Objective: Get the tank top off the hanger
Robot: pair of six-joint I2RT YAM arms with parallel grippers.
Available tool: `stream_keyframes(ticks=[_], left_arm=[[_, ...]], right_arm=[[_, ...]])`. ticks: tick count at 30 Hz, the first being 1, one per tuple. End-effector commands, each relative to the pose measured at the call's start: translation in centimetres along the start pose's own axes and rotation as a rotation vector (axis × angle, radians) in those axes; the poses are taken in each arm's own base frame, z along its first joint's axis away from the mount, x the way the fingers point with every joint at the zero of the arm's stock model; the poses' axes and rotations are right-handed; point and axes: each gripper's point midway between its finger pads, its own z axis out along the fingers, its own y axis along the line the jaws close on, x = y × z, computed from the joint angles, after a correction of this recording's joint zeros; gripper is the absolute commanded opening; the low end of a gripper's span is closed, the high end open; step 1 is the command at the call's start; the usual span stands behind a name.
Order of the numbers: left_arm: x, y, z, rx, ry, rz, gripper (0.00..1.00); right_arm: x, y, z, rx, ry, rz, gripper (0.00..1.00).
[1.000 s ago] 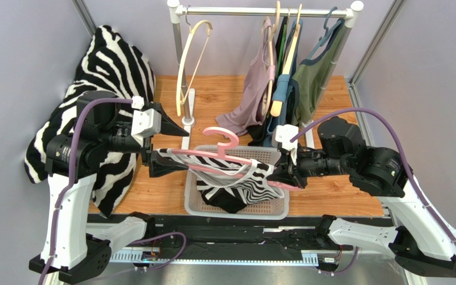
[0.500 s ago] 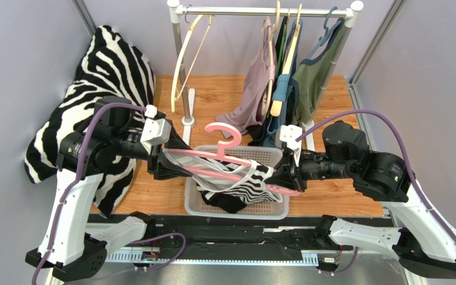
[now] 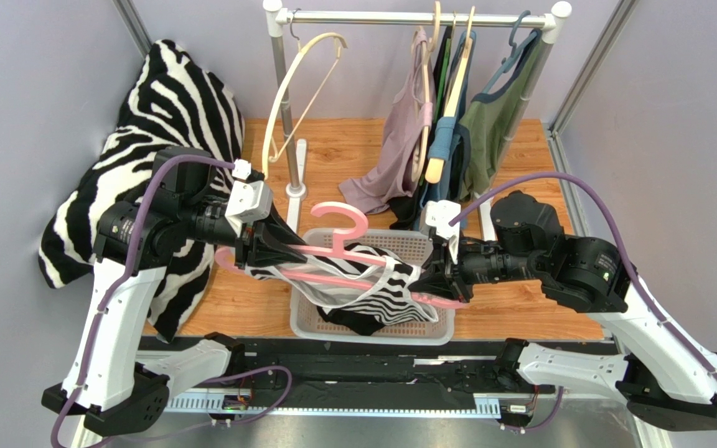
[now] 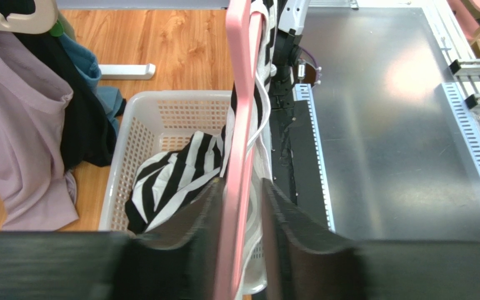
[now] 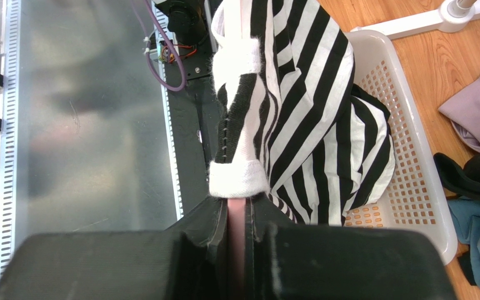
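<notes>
Hanger (image 4: 239,100) with striped tank top (image 5: 305,94) is pinched by right fingers (image 5: 206,226), left fingers (image 4: 193,240) slightly spread astride it.

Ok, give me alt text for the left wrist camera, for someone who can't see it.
A pink hanger runs up the frame between the two black fingers of the left claw, with a black-and-white striped tank top trailing off it into a white basket. A purple garment hangs at the left; a metal surface lies at the right.
</notes>
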Motion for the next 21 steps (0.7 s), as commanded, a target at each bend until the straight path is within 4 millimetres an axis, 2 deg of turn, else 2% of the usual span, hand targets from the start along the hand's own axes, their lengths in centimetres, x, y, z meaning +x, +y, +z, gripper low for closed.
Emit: stream_keyframes(ticks=[1, 2, 4, 8, 11, 13, 14, 16, 17, 18, 20, 21], left_arm=[[-1.4, -0.5, -0.1, 0.023, -0.039, 0.061, 0.23], [-1.2, -0.5, 0.0, 0.023, -0.036, 0.06, 0.1], [-1.0, -0.3, 0.0, 0.016, -0.029, 0.063, 0.02], [-0.6, -0.1, -0.1, -0.002, -0.011, 0.066, 0.0], [-0.6, 0.1, -0.2, -0.02, 0.0, 0.081, 0.0], [-1.0, 0.7, -0.4, -0.055, 0.005, 0.097, 0.01], [-1.2, 0.8, -0.4, -0.068, 0.004, 0.084, 0.01], [-1.8, 1.5, -0.7, -0.107, 0.008, 0.108, 0.03], [-2.1, 1.7, -0.9, -0.122, 0.006, 0.113, 0.0], [-2.2, 2.3, -1.1, -0.16, 0.014, 0.109, 0.0], [-2.7, 3.2, -1.2, -0.198, 0.011, 0.118, 0.0], [-2.8, 3.6, -1.3, -0.217, 0.019, 0.125, 0.0]], right_arm=[[-2.5, -0.5, -0.2, 0.034, -0.079, -0.062, 0.0], [-2.5, -0.6, -0.1, 0.034, -0.076, -0.066, 0.0], [-2.7, -0.8, -0.1, 0.044, -0.082, -0.07, 0.0], [-2.9, -1.2, 0.0, 0.065, -0.093, -0.082, 0.0], [-3.1, -2.4, -0.2, 0.132, -0.097, -0.085, 0.02], [-3.1, -4.2, -0.4, 0.235, -0.101, -0.077, 0.12], [-3.4, -4.9, -0.6, 0.277, -0.114, -0.076, 0.32], [-3.4, -6.7, -1.3, 0.388, -0.125, -0.064, 0.44], [-3.8, -7.1, -1.6, 0.414, -0.148, -0.066, 0.53], [-4.0, -8.5, -2.6, 0.511, -0.161, -0.059, 0.56], [-4.9, -9.6, -4.2, 0.607, -0.222, -0.04, 0.67], [-5.1, -10.4, -5.4, 0.679, -0.243, -0.029, 0.69]])
